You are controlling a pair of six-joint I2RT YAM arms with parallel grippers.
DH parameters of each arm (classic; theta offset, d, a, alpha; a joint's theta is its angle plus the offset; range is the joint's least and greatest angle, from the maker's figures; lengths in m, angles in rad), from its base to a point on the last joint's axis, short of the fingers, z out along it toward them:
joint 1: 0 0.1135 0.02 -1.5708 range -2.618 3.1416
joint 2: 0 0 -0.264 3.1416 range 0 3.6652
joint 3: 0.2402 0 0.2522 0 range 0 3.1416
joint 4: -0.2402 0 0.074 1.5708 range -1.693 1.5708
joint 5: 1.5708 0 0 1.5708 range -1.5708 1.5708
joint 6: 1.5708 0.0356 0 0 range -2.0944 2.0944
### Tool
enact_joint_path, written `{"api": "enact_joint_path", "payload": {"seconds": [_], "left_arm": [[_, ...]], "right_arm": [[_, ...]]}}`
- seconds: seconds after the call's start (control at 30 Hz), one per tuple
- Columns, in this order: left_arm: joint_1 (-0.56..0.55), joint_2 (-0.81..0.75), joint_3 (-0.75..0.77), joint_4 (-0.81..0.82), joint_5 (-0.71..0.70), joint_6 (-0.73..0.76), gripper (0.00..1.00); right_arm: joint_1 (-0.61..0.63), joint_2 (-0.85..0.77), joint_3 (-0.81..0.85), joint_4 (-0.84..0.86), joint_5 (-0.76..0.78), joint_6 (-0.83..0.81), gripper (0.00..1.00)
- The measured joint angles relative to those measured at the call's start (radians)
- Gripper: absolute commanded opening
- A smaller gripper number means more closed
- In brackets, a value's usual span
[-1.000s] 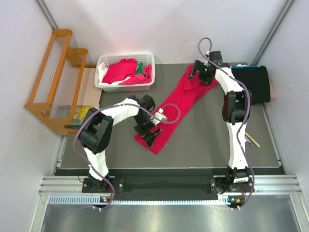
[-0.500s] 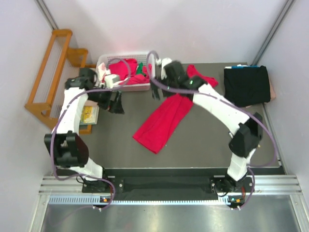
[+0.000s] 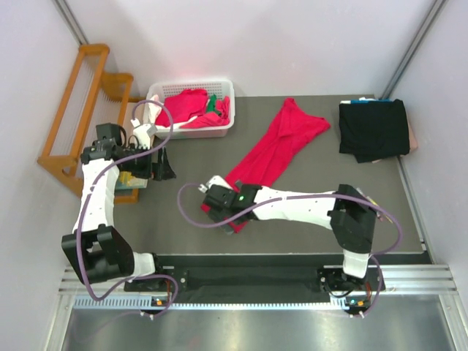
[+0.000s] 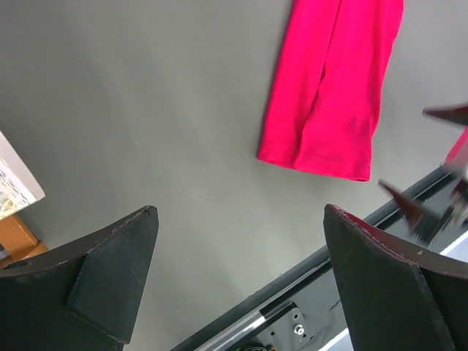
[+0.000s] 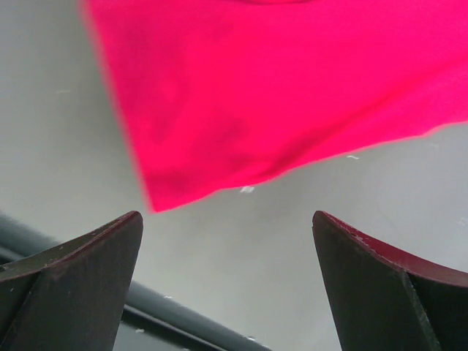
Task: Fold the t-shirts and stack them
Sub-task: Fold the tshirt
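Right hand [image 5: 227, 223] now over red t-shirt's [image 3: 276, 148] near hem; left hand [image 4: 240, 212] by table's [image 3: 329, 183] left edge.

the left arm [image 3: 91, 194] and the right arm [image 3: 300, 208] are built of white links joined by bulky black joints. each is trailed by a looping purple cable [image 3: 400, 229]. a small green light [image 3: 240, 196] is shown near the right wrist. the fingers [image 4: 95, 292] are shaped as black wedges, their edges scuffed pale.
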Motion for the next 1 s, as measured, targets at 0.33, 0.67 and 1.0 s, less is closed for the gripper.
{"api": "enact_joint_path", "payload": {"seconds": [0.33,0.67,1.0], "left_arm": [[0.000,-0.010,-0.047,0.034,-0.039,-0.003,0.99],[0.000,-0.022,-0.060,0.045,-0.061,0.002,0.99],[0.000,-0.035,-0.087,0.058,-0.085,0.008,0.99]], "right_arm": [[0.115,0.158,0.123,0.002,-0.009,0.024,1.00],[0.090,0.231,0.144,0.030,-0.017,0.021,0.96],[-0.019,0.239,0.151,0.097,-0.058,-0.003,0.91]]}}
